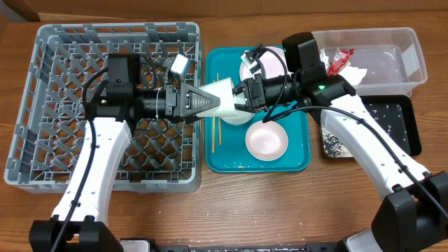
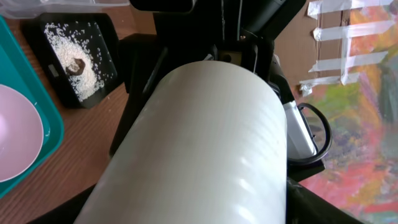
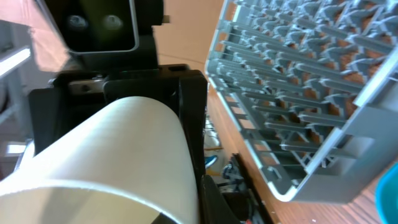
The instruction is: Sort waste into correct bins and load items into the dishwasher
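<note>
A small white cup (image 1: 225, 98) hangs sideways over the teal tray's left edge, between both grippers. My left gripper (image 1: 212, 102) is closing on its body; the cup (image 2: 199, 149) fills the left wrist view. My right gripper (image 1: 241, 94) grips its rim end, and the cup (image 3: 106, 155) looms large in the right wrist view. The grey dish rack (image 1: 49, 105) stands at the left and also shows in the right wrist view (image 3: 298, 93). A pinkish bowl (image 1: 266, 140), another pale dish (image 1: 257, 66) and the chopsticks (image 1: 215, 133) lie on the tray.
The teal tray (image 1: 297, 162) sits mid-table. The clear tub (image 1: 402, 56) at the back right holds a red-and-white wrapper (image 1: 340, 61) and white paper (image 1: 355, 73). The black tray (image 1: 409, 133) holds rice grains (image 2: 78, 46) and a brown lump (image 2: 76, 65).
</note>
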Robot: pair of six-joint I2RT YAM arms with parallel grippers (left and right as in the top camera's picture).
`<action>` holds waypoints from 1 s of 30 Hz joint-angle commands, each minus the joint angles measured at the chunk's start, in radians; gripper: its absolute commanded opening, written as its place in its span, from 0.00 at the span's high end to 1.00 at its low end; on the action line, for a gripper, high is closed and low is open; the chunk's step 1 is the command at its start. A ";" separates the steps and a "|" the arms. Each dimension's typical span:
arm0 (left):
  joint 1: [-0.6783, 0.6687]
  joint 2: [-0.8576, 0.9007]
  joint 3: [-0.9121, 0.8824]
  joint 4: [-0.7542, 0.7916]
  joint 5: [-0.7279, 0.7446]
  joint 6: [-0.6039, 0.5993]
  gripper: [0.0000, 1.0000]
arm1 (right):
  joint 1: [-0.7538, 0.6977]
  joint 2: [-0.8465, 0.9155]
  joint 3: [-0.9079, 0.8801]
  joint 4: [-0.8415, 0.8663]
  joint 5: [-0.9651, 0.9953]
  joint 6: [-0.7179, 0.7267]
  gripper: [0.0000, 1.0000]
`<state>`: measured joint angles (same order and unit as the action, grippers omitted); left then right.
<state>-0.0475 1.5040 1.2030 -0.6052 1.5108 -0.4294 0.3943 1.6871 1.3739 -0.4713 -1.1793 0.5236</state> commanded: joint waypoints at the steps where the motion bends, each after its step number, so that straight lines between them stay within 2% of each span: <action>1: -0.004 -0.004 0.018 0.037 0.049 -0.031 0.59 | 0.025 0.023 0.001 -0.026 0.026 0.001 0.96; 3: -0.004 -0.004 0.018 0.069 0.030 -0.082 0.63 | 0.025 0.023 0.001 -0.035 0.026 0.001 0.94; 5: -0.004 -0.004 0.018 0.118 0.024 -0.117 0.70 | 0.025 0.023 0.001 -0.035 0.026 0.001 0.80; 6: -0.003 -0.005 0.018 0.182 0.027 -0.152 0.75 | 0.024 0.023 0.001 -0.035 0.026 0.001 0.57; 10: 0.023 -0.018 0.019 0.484 0.025 -0.345 0.78 | -0.055 0.023 0.001 -0.044 0.047 -0.033 0.16; 13: 0.060 -0.027 0.019 0.767 -0.036 -0.519 0.78 | -0.180 0.023 0.001 -0.185 0.234 -0.089 0.07; 15: 0.079 -0.027 0.019 0.826 -0.154 -0.512 0.74 | -0.237 0.023 0.001 -0.312 0.354 -0.158 0.05; 21: 0.104 -0.027 0.019 0.459 -0.678 -0.250 0.74 | -0.263 0.023 0.001 -0.507 0.623 -0.201 0.02; 22: 0.100 -0.027 0.023 0.397 -0.742 -0.212 0.73 | -0.263 0.023 0.001 -0.531 0.663 -0.211 0.02; 25: 0.099 -0.027 0.073 0.238 -0.809 -0.163 0.71 | -0.263 0.023 0.001 -0.553 0.720 -0.211 0.01; 29: 0.090 -0.027 0.258 -0.155 -0.986 -0.002 0.72 | -0.263 0.023 0.001 -0.557 0.755 -0.211 0.00; 30: 0.075 -0.027 0.346 -0.306 -1.082 0.053 0.72 | -0.264 0.023 0.001 -0.555 0.763 -0.211 0.00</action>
<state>0.0525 1.4891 1.3560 -0.7219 0.6773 -0.5682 0.1268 1.7123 1.3743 -1.0328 -0.4797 0.3275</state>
